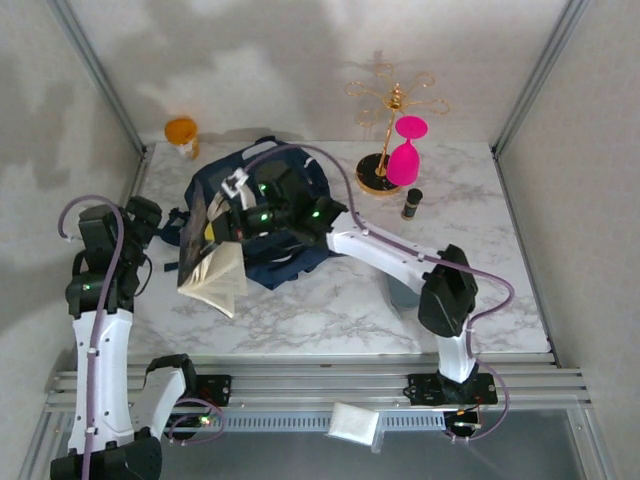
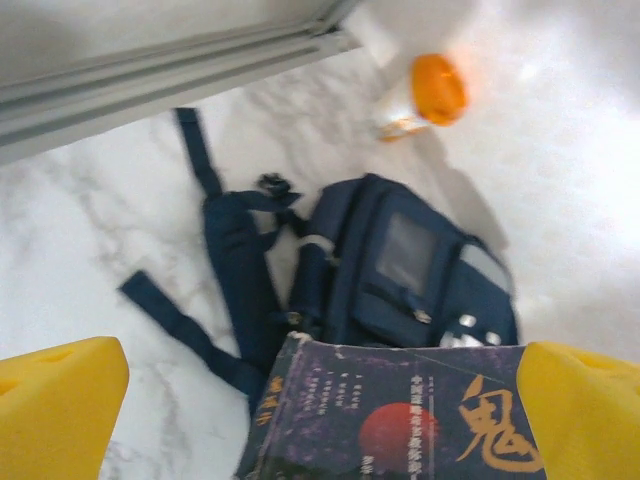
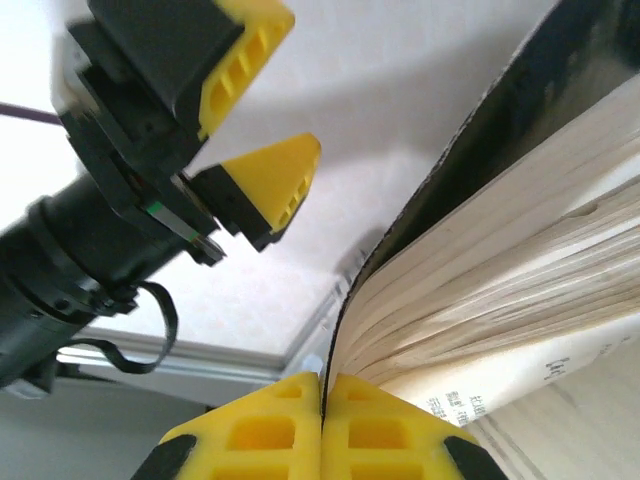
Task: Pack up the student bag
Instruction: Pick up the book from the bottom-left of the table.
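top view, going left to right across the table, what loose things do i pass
orange-lidded jar → student bag → small dark bottle

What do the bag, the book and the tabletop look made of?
The student bag: navy fabric, matte, with soft folds and limp straps. The book: paper pages, edges fanned; dark printed cover, probably card. The tabletop: white, grey-veined marble look, possibly laminate.

Table (image 1: 330,300): white marble pattern, grey veins. Walls (image 1: 300,60): plain off-white, soft mottled shadows. Aluminium posts (image 1: 95,70) rise from the far corners. Slotted aluminium rails (image 1: 320,385) line the near edge.
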{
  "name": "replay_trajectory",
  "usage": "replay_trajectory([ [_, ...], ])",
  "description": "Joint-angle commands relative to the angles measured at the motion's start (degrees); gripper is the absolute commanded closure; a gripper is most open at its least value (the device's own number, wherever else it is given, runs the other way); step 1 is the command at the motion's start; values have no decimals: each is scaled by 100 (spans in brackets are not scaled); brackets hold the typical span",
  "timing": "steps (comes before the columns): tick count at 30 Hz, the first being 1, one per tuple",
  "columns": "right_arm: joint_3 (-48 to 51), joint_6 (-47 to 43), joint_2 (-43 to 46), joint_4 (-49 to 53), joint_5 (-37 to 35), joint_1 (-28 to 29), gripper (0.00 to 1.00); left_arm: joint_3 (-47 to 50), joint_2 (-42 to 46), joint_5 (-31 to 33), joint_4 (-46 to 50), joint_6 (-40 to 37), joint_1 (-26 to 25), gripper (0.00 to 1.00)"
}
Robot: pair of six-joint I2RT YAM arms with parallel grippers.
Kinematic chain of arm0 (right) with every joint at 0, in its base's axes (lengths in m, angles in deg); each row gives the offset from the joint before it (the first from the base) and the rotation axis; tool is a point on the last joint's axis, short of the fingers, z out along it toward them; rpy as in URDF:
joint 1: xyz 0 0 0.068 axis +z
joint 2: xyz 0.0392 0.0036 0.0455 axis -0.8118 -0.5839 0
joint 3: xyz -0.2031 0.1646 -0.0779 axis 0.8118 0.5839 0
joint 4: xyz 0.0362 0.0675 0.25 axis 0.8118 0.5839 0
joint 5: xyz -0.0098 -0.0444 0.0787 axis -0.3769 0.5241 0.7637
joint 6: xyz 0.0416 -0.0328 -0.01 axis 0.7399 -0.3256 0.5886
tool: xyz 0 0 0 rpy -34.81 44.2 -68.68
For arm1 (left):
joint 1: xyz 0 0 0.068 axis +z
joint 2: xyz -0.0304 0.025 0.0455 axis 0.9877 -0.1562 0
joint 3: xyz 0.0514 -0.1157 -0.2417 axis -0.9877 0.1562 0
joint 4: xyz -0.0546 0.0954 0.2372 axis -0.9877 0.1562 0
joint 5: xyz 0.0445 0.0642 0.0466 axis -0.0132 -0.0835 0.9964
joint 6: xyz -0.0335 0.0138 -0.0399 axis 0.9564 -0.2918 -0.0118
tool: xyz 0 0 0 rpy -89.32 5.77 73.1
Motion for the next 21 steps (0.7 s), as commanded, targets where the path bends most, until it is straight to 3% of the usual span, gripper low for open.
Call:
replay_trajectory([
  [1,-272,63,610,-640,130,-257,100,-363,-208,-890,257,-257,42,1],
  [7,-179,-46,1051,-669,345,-832,100,122,-183,-2455,-917,382,-67,1],
  [10,-201,-64,1030,-745,756,-1085,100,608,-201,-2928,-1964,993,-447,1],
  [14,-134,-245,1000,-689,1055,-1350,100,1075,-330,-2709,-3092,1760,-1229,1],
  [17,224,77,1030,-1246,1368,-1583,100,1578,-457,-2537,-4226,2392,-1777,1],
  [21,529,248,1013,-1635,1581,-1806,100,2025,-683,-2246,-4844,2934,-2082,1],
])
